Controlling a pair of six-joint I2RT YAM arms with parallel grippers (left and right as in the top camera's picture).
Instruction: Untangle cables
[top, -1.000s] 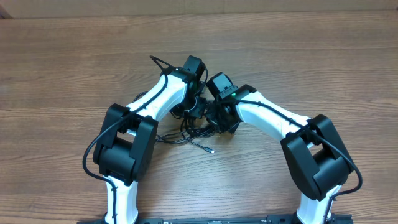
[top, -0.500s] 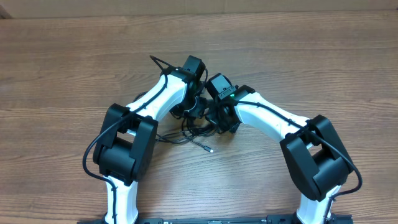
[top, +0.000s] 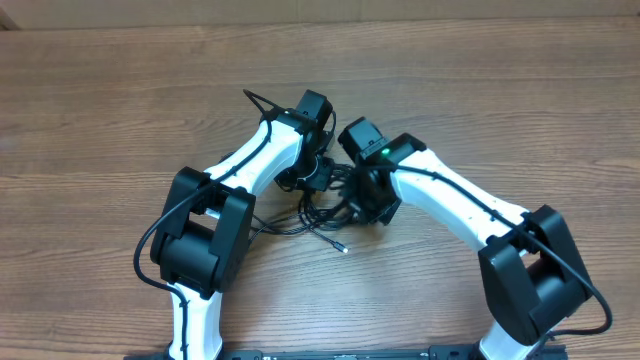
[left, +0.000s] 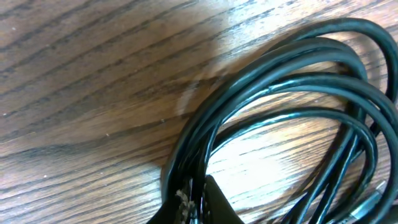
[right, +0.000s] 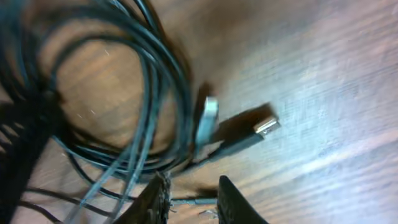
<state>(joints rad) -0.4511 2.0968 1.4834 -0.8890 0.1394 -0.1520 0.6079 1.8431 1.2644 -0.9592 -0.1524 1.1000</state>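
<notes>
Brown wood-grain table (top: 100, 120) is seen filling the overhead view, and both white arms are bent inward over its middle.

On the left, the left arm (top: 250, 165) is angled toward the centre, and the left gripper (top: 312, 172) is lowered over the upper part of the cables (top: 300, 215). In the left wrist view the cables (left: 280, 93) are shown as several glossy black loops lying flat on the wood, bunched together where they run down to the left gripper (left: 191, 208). The two dark fingertips are seen close together at the bottom edge with the bunched strands pinched between them, so the bundle is gripped there.

At the centre of the overhead view, loose loops are spread on the table below and between the two grippers, and one thin strand is led out to a silver-tipped plug (top: 345, 247) lying alone on the bare wood.

On the right, the right arm (top: 450, 200) is reached in, and the right gripper (top: 368, 195) is set just beside the left one. In the blurred right wrist view the coil (right: 143, 81) is seen at upper left, with a flat silver plug (right: 208, 117) and a metal-ended plug (right: 266, 126) lying near each other. The fingertips of the right gripper (right: 193, 198) are held apart, with wood visible in the gap and one thin strand crossing it; nothing is clamped.
</notes>
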